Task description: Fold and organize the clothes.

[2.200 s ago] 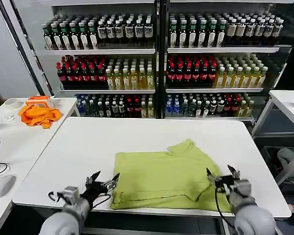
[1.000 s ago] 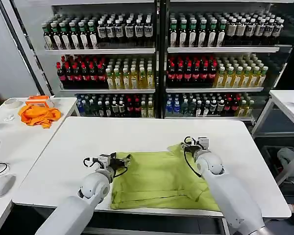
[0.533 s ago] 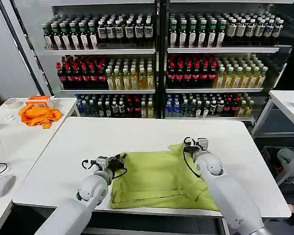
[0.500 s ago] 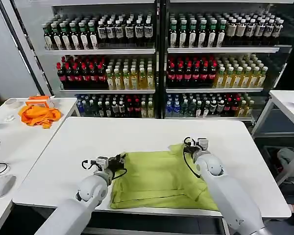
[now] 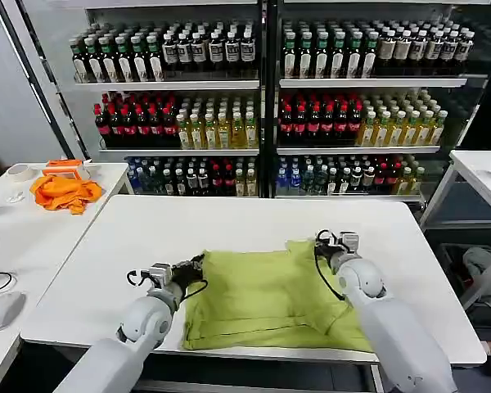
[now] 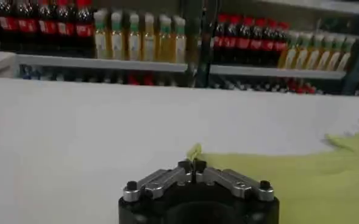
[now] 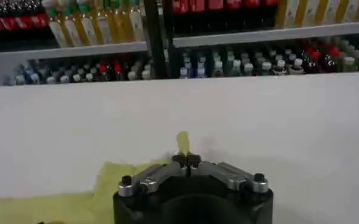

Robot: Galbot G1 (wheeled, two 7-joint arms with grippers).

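both claws pinch the lime t-shirt [image 5: 266, 299] on the white table [image 5: 229, 225]: left claw [image 5: 191, 268], right claw [image 5: 326, 246].

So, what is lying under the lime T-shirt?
The lime T-shirt lies directly on the white table. The left gripper and the right gripper pinch its far corners. Whatever the cloth covers cannot be seen.

Head cam sits up high, looking forward and down over the white surface [image 5: 254, 221] toward the bottle shelves [image 5: 262, 98]. Each wrist cam rides low right behind its own claw, left claw [image 6: 193, 165] and right claw [image 7: 186, 160], skimming the surface close up, facing those same shelves. All three share the surface and shelves beyond the claws.
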